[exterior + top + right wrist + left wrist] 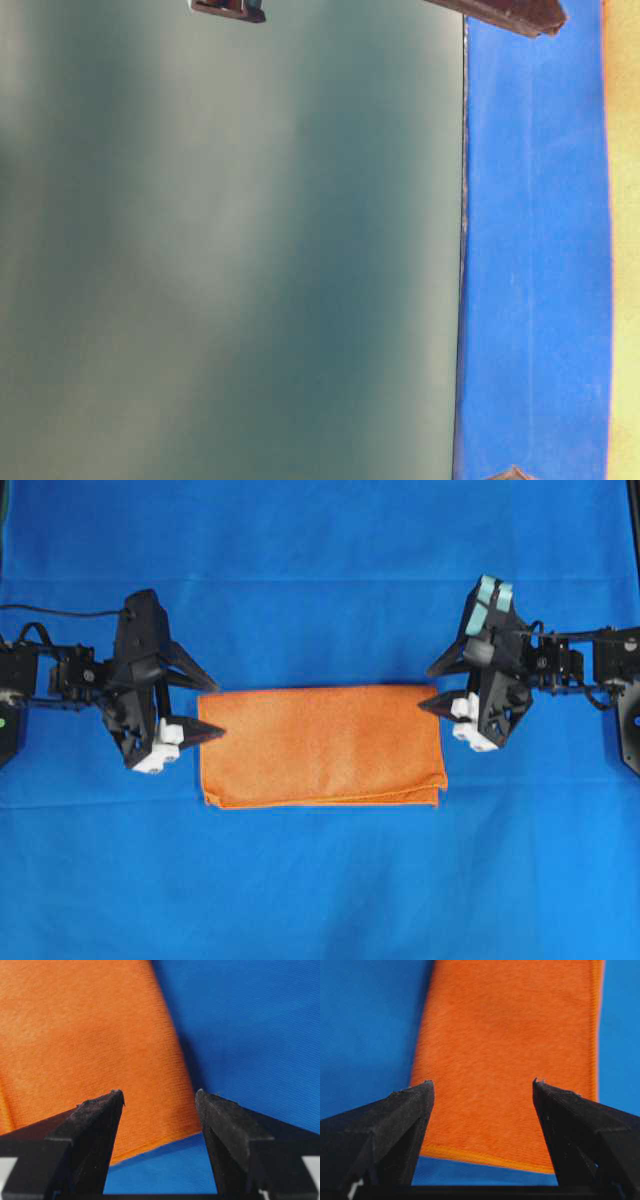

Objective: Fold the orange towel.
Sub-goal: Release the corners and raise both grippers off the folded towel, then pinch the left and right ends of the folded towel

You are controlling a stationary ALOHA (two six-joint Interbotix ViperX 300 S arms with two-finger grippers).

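So the orange towel [322, 745] is lying flat on the blue cloth [320, 570] as a wide rectangle, with two layers showing along its near edge, which looks like one fold is already in. It sits right between the two claws. The left gripper [205, 707] is spread wide with nothing in it, the towel's short edge just behind its tips, and the right gripper [432, 685] is the same at the opposite end, hanging off the far corner. My guess is they're at the ends because that's where you'd pinch for a second fold.
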